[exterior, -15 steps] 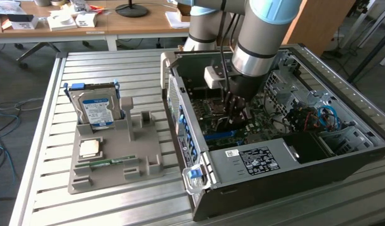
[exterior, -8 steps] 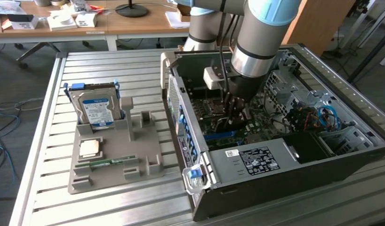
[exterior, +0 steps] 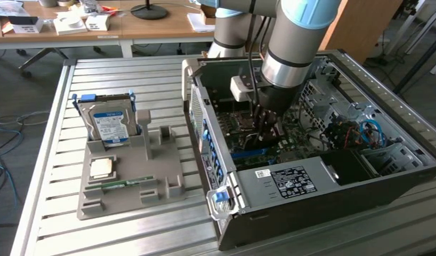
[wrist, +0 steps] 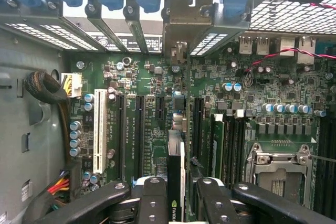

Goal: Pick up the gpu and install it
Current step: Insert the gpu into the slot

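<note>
Right now: open computer case point(exterior: 332, 202) sits in the right half of the exterior view; arm point(exterior: 296, 37) reaches down into it. Its gripper point(exterior: 264, 125) is low over the motherboard point(wrist: 152, 77), fingers point(wrist: 152, 198) closed narrowly on the gpu point(wrist: 173, 182), held edge-on near the slots point(wrist: 139, 129); seating not evident. Gpu judged light, stiff, fragile; best gripped across a bare edge, off components. Green Nvidia mark point(wrist: 174, 211) on its edge; power-supply label point(exterior: 292, 181) unreadable.

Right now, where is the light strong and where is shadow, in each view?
Exterior view: the table is brightly lit, while the case is shaded inside, under the arm. Wrist view: white glare through the rear vents, the motherboard evenly lit, the gpu in the gripper dark.
</note>
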